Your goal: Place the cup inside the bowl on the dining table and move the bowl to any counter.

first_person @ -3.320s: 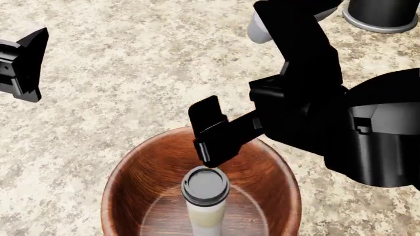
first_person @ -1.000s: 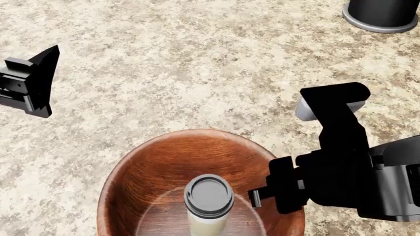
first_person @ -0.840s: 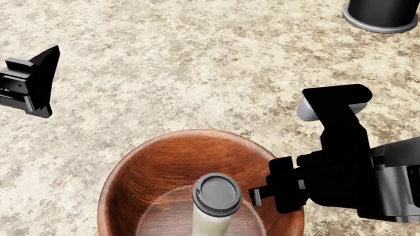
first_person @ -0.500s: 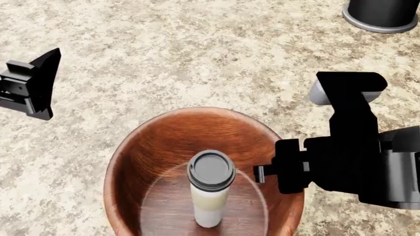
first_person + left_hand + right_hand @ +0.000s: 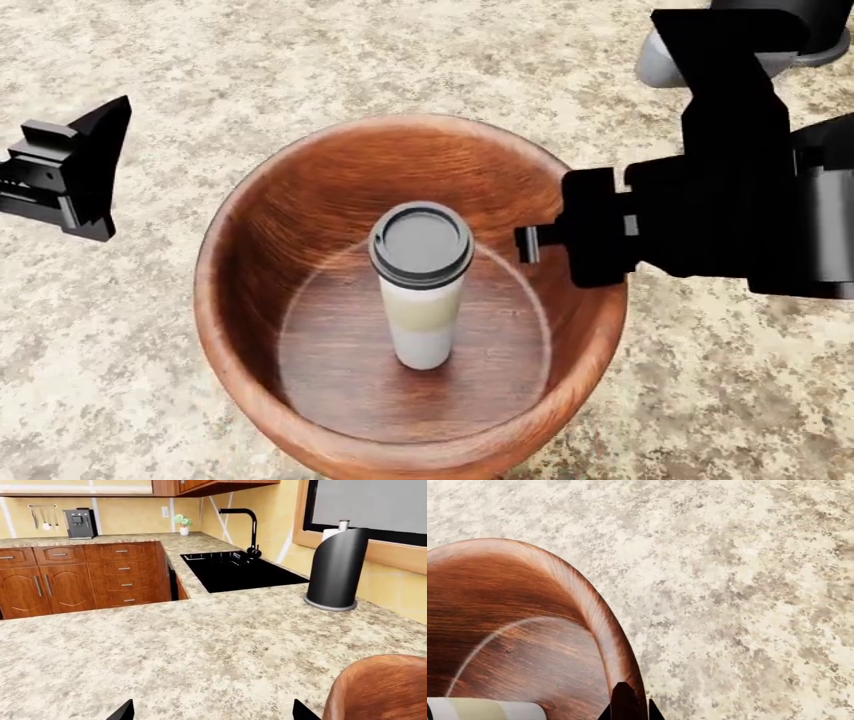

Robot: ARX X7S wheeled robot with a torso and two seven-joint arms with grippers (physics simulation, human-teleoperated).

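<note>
Cup (image 5: 420, 290) upright inside wooden bowl (image 5: 254, 250)
Cream body, dark grey lid facing up; right gripper (image 5: 627, 711) clamps the bowl rim; left gripper (image 5: 67, 170) released.

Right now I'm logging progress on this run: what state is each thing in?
Cup: upright inside the bowl, lid on, held by neither gripper.
Bowl: upright, lifted above the speckled granite top, right rim pinched between fingers of the right gripper.
Right gripper: shut on the bowl's rim.
Left gripper: open, empty, off to the bowl's left.
Black cylinder: upright near the sink.
</note>
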